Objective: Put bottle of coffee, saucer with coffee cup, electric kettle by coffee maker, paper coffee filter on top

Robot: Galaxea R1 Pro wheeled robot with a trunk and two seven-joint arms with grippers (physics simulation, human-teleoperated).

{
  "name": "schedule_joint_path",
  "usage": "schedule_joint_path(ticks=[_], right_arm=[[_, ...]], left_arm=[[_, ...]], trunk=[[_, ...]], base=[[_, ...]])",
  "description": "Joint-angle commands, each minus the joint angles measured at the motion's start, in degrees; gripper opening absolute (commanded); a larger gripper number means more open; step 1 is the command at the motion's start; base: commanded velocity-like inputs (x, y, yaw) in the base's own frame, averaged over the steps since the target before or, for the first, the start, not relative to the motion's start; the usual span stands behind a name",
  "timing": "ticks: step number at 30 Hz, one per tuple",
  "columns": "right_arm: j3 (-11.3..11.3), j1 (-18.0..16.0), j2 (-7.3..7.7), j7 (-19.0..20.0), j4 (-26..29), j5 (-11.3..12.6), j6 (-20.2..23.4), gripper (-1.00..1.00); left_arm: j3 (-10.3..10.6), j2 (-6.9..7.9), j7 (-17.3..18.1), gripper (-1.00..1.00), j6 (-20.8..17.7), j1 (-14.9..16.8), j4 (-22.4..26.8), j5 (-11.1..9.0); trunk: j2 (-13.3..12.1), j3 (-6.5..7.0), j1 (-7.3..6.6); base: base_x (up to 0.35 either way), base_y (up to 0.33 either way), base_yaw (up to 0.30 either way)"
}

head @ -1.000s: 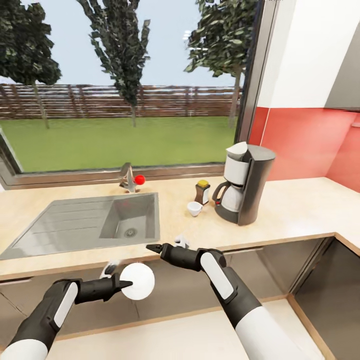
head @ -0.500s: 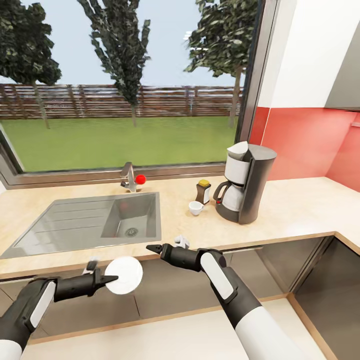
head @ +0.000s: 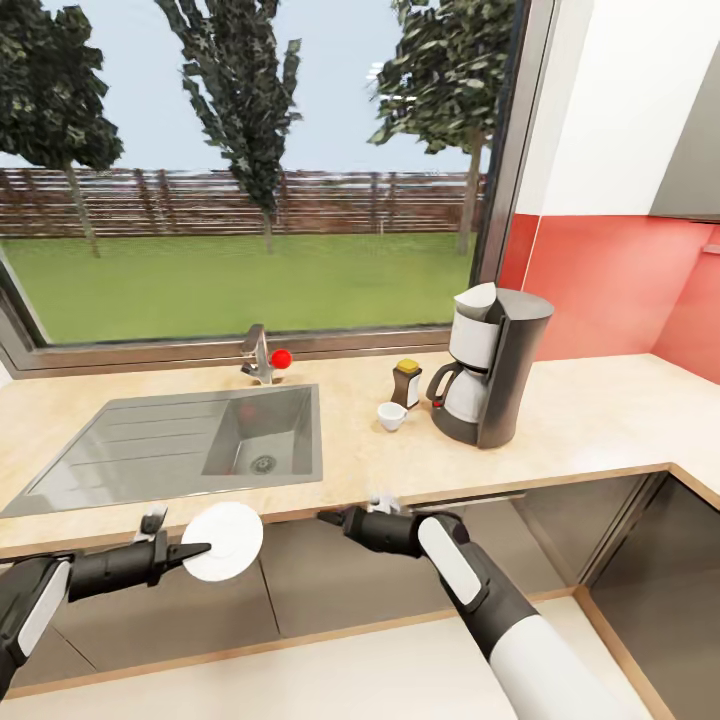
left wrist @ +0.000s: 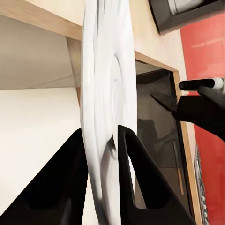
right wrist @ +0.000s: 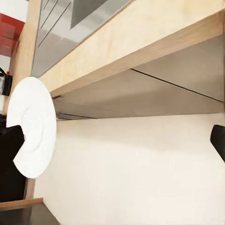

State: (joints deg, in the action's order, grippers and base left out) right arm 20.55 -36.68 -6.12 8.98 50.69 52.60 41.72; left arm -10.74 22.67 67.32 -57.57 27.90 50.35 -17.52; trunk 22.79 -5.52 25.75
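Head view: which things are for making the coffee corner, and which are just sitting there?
For the job:
coffee maker
paper coffee filter on top of it
bottle of coffee
coffee cup
saucer, gripped by the left gripper

Just there:
sink
faucet
window

A home kitchen: countertop [head: 600,420], steel sink [head: 170,445], coffee maker [head: 492,368], garden window [head: 250,170].

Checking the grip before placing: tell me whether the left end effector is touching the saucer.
Touching. In the left wrist view, the left end effector has both fingers pressed against opposite faces of the saucer, which stands edge-on between them.
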Motion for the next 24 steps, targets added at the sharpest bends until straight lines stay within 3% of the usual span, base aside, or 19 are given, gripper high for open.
schedule_joint_path(ticks=[1,6,10,16,19,21,23,24], right_arm=[[0.01,-0.02,0.02,0.24,-0.57,-0.21,0.21,1.00],[2.01,0.08,0.05,0.24,-4.66,-0.22,0.22,1.00],[5.35,0.11,-0.14,0.25,-9.76,-0.22,0.25,1.00],[10.03,0.20,-0.38,0.36,-22.01,-0.30,0.12,1.00],[11.18,0.20,-0.38,0.34,-27.21,-0.73,-0.66,1.00],[11.90,0.21,-0.29,0.34,-31.60,-2.56,-3.93,1.00],[12.36,0.21,-0.06,0.34,-37.88,-7.68,-12.32,1.00],[12.47,0.21,0.00,0.33,-42.66,-11.43,-18.58,1.00]], left_arm=[[-0.01,0.01,0.09,-1.00,-0.18,0.05,0.01,0.03],[-0.06,0.01,0.16,-1.00,-0.24,0.05,0.01,0.03],[-0.01,0.01,0.17,-1.00,-0.26,0.05,0.01,0.03],[-0.18,-0.37,0.21,-1.00,-0.32,0.31,0.15,0.06],[-0.17,-1.28,0.01,-1.00,-0.35,0.76,0.11,0.10],[-0.09,-2.97,-0.29,-1.00,-0.35,1.03,0.06,0.30],[0.01,-5.91,-1.99,-1.00,-0.35,1.53,0.05,0.43],[-0.06,-7.81,-3.82,-1.00,-0.40,2.96,0.01,0.47]], trunk=[[0.13,-0.13,0.04],[0.13,-0.13,0.04],[0.13,-0.13,0.04],[0.13,-0.13,0.04],[0.13,-0.13,0.04],[0.13,-0.13,0.04],[0.13,-0.13,0.04],[0.13,-0.13,0.04]], base=[[0.000,0.000,0.000],[0.000,0.000,0.000],[0.000,0.000,0.000],[0.000,0.000,0.000],[0.000,0.000,0.000],[0.000,0.000,0.000],[0.000,0.000,0.000],[0.000,0.000,0.000]])
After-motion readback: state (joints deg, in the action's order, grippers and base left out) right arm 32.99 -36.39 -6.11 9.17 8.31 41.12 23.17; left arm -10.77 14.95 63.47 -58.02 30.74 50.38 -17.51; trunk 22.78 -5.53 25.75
